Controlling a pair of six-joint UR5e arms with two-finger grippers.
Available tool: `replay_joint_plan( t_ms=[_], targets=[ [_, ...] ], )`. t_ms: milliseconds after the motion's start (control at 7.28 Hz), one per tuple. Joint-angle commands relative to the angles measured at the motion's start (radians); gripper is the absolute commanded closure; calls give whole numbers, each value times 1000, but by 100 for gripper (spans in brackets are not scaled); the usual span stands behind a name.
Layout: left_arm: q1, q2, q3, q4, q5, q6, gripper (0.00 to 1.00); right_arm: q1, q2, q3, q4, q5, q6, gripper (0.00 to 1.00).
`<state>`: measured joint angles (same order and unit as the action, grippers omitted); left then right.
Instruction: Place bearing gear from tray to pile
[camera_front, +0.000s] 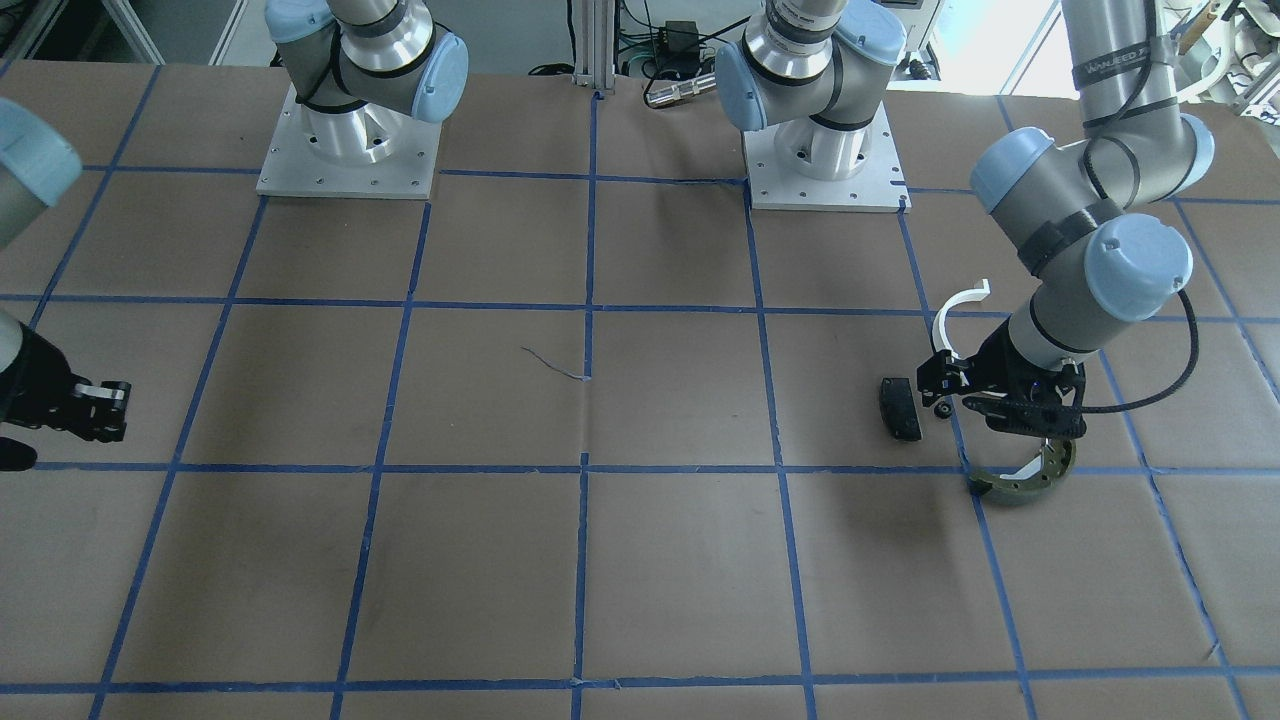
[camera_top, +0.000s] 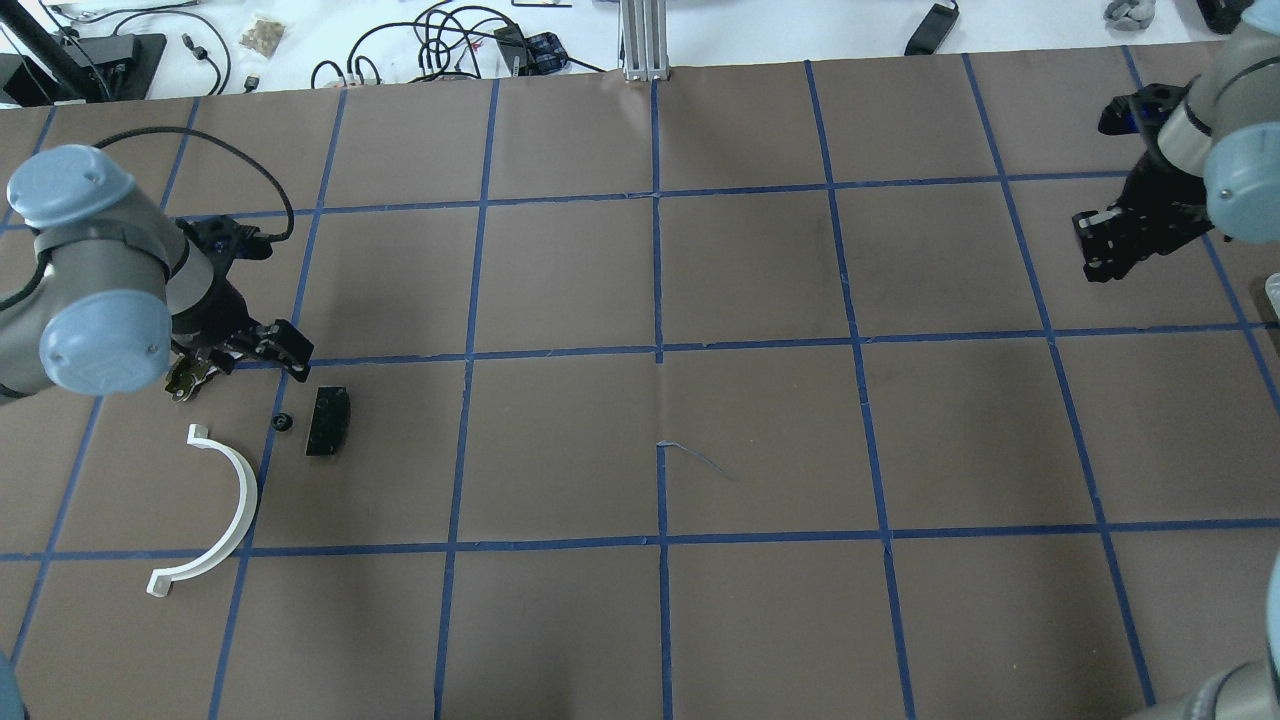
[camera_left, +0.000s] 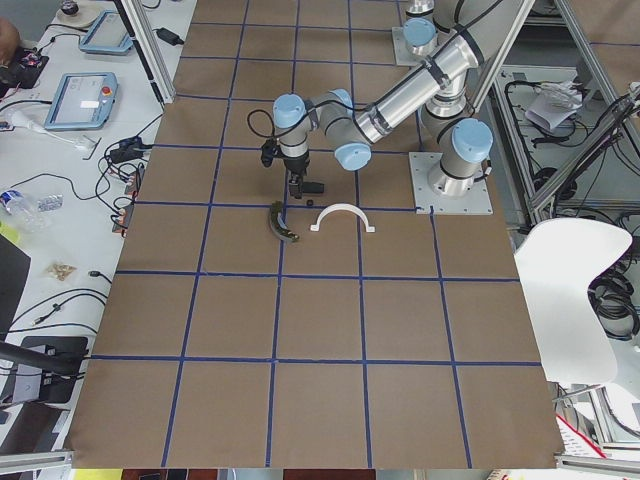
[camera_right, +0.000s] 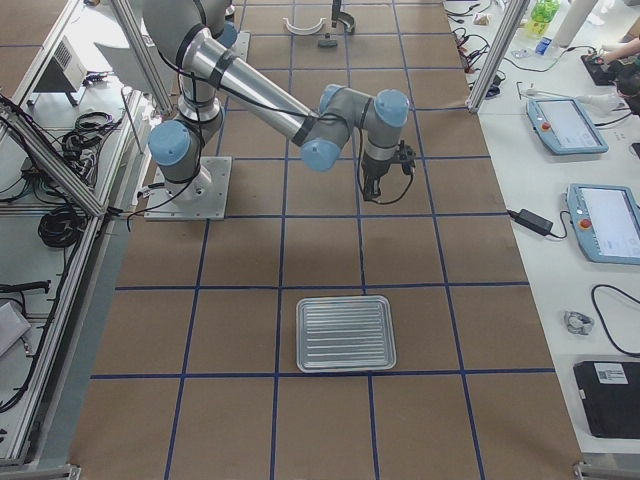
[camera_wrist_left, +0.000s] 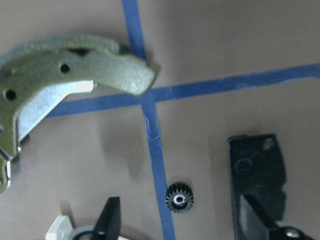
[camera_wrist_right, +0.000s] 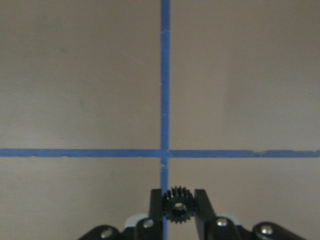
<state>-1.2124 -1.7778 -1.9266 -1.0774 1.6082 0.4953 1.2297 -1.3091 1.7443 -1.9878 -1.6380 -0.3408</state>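
Note:
The pile lies on the robot's left: a white half-ring clip (camera_top: 235, 500), a small black pad (camera_top: 328, 421) and an olive-green brake shoe (camera_front: 1030, 480). A small black bearing gear (camera_top: 283, 421) lies on the paper beside the pad, also in the left wrist view (camera_wrist_left: 179, 198). My left gripper (camera_wrist_left: 182, 215) is open just above that gear and touches nothing. My right gripper (camera_wrist_right: 178, 197) is shut on a second black gear (camera_wrist_right: 178, 206), above a blue tape cross, far from the pile (camera_top: 1100, 250). The silver tray (camera_right: 345, 333) shows in the exterior right view, and its edge in the top view.
The table is brown paper with a blue tape grid. The two arm bases (camera_front: 350, 150) stand at the robot's side. Cables and boxes (camera_top: 450, 40) lie beyond the far table edge.

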Motion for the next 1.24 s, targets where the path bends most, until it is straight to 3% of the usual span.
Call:
replay_joint_plan(
  t_ms=[0,137,412,550,825,1100],
  targets=[
    [-91,70,217,-347,-7,-98,0,260,-42,43,61,24,426,85],
    [-110,105,298,-480,-7,-131,0,375,-38,49,60,30,604,85],
    [-177,170,351,-533,-8,-237,0,549,2,55,9,82,858,85],
    [-209,213,348,-561,-11,-314,0,630,55,57,-123,101,949,85],
    [-249,267,309,-589,-20,-371,0,707,135,57,-219,137,1119,85],
    [-304,273,296,-579,-24,-496,0,743,183,60,-296,199,1163,82]
  ],
)
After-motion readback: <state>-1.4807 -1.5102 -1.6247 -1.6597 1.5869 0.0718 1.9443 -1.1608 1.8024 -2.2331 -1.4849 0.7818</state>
